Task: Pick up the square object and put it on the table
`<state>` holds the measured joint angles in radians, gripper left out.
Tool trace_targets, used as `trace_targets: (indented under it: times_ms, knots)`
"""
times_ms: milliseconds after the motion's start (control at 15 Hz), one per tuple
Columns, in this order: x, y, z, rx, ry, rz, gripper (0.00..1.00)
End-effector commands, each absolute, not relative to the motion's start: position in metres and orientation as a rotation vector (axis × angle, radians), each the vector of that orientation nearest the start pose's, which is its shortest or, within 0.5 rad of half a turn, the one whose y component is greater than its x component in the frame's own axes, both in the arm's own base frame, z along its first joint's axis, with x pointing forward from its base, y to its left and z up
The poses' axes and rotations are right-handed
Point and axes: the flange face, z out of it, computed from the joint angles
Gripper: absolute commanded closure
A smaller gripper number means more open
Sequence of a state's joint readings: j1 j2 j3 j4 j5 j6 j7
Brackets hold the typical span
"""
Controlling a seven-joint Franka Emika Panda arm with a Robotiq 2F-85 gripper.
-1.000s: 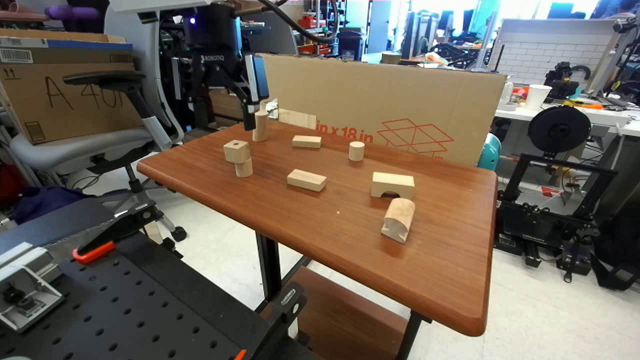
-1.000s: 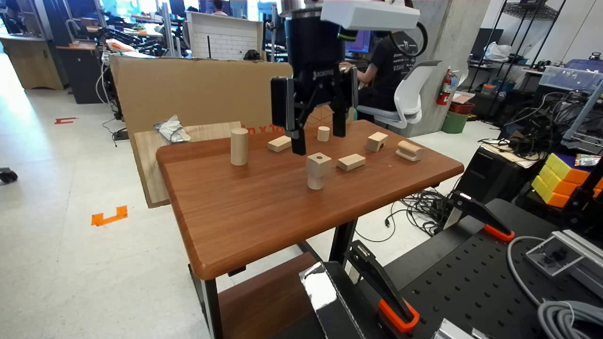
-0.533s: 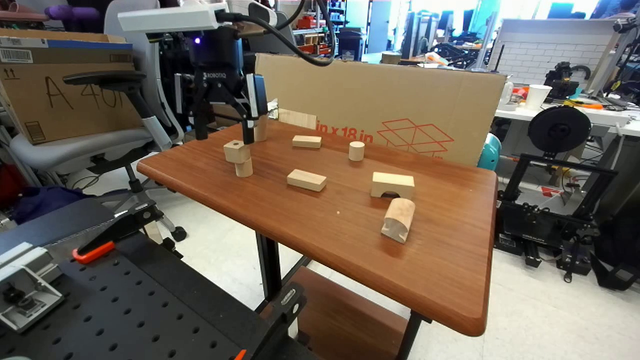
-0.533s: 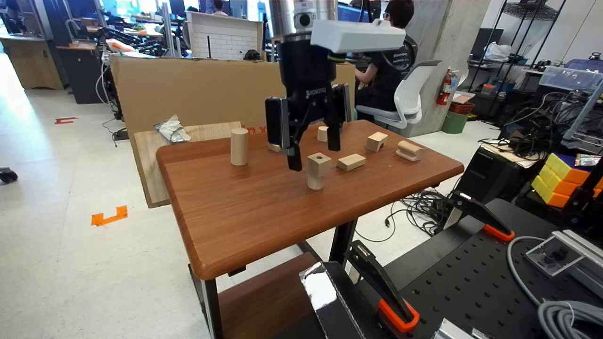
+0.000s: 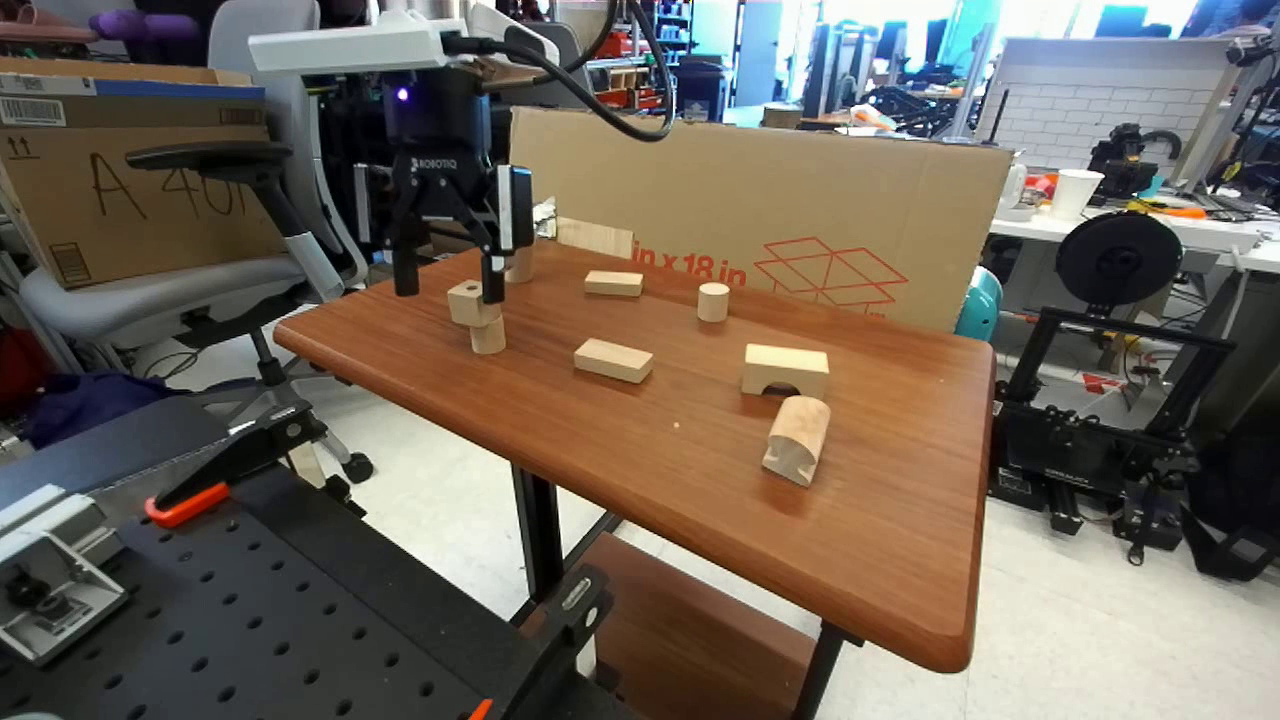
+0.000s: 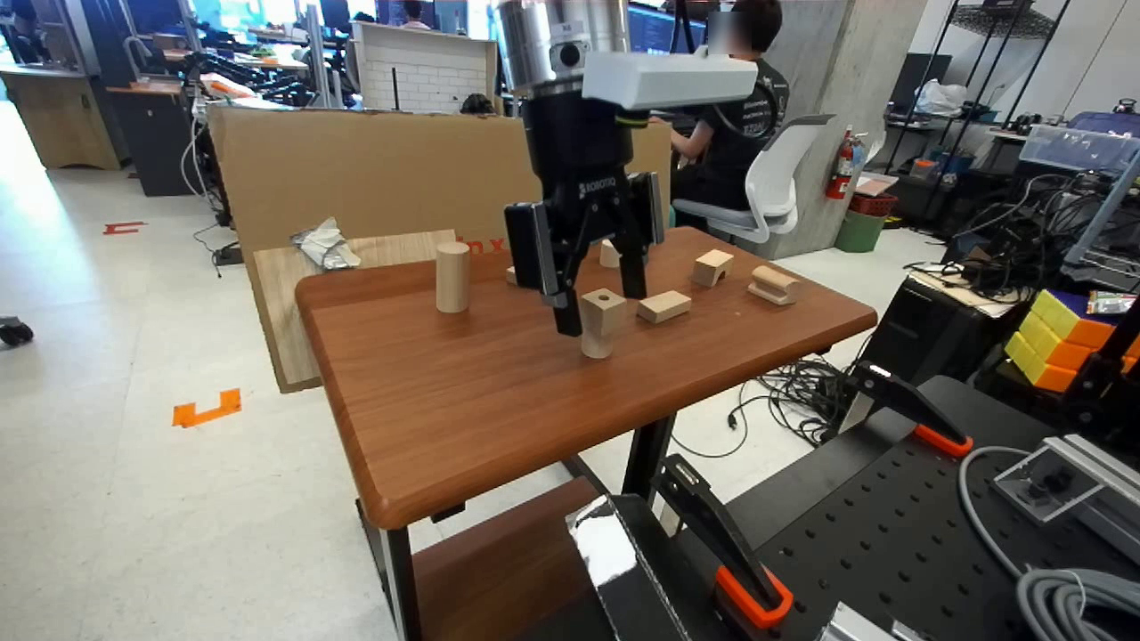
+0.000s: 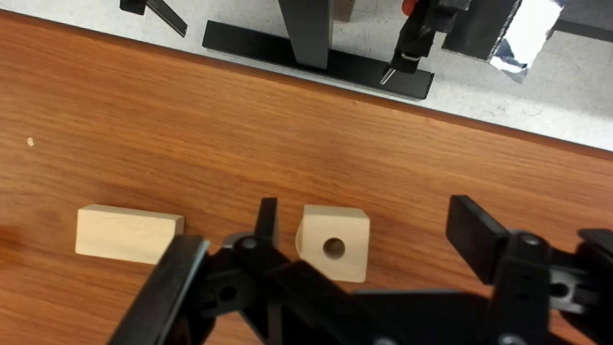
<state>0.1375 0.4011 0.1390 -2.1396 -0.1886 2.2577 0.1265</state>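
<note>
The drilled wooden cube (image 7: 337, 232) sits on top of a short wooden cylinder (image 5: 488, 338), jutting past it on one side, so I judge the task to be at its approach: the grasp, the lift and the setting-down on the reddish-brown table (image 5: 700, 480) itself all remain. What looks nearly done is the lining-up: the Robotiq gripper (image 6: 601, 303) is poised at the cube, its fingers spread and holding nothing, and the wrist view shows a gap between cube and fingertip on each side (clearly the narrower towards the flat rectangular block (image 7: 127, 235), so some centring may be wanted). How low the fingertips stand against the cube is hard to tell. In the wrist view dark linkage seems to cover one corner of the cube, and only a sliver of the short cylinder shows beneath. Farther out, the tall wooden cylinder (image 6: 452, 278) is partly masked by the gripper in an exterior view (image 5: 520, 268), and the arm (image 6: 557, 40) is cut off at the top.
</note>
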Motion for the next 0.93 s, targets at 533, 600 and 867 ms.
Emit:
trace_targets:
  times_ms: [533,600,867]
  knots:
    - [0.523,0.143,0.205,-3.201,-0.472,0.452,0.89]
    - [0.523,0.144,0.207,-3.199,-0.473,0.45,0.89]
    - [0.531,0.143,0.23,-3.156,-0.479,0.437,0.89]
